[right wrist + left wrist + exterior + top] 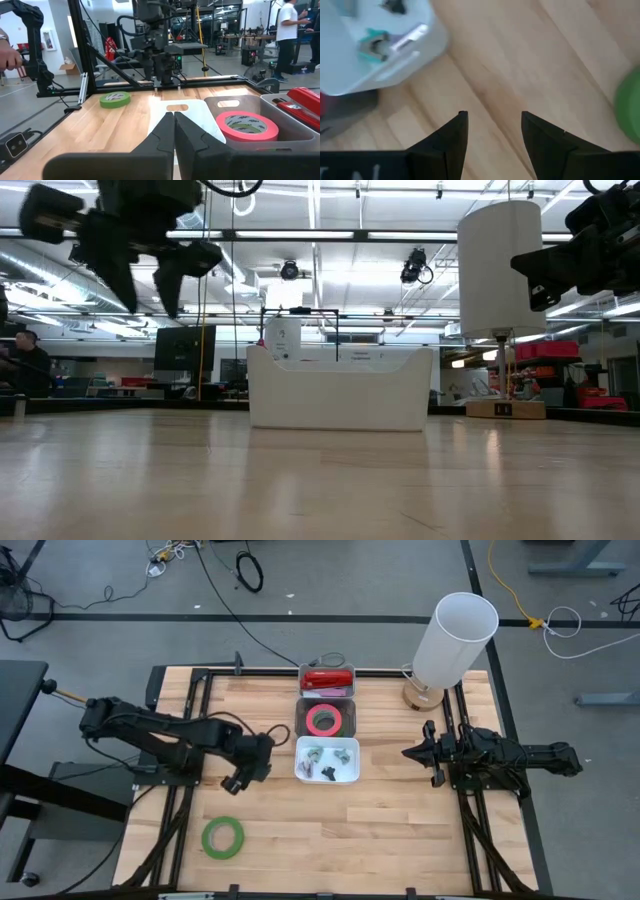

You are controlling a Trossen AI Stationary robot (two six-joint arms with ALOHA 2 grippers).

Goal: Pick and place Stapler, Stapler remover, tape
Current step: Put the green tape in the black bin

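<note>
A red stapler lies in the far grey bin. A pink tape roll lies flat in the middle grey bin. Staple removers lie in the white bin nearest the front. A green tape roll lies flat on the table at the near left. My left gripper hangs open above bare wood, just left of the white bin and pointing steeply down, with nothing between its fingers. My right gripper is shut and level, right of the bins, holding nothing.
A white cylindrical lamp on a wooden base stands at the far right of the table. Black frame rails run along the table's edges. Bare wood lies between the green tape and the bins. People show in the room beyond.
</note>
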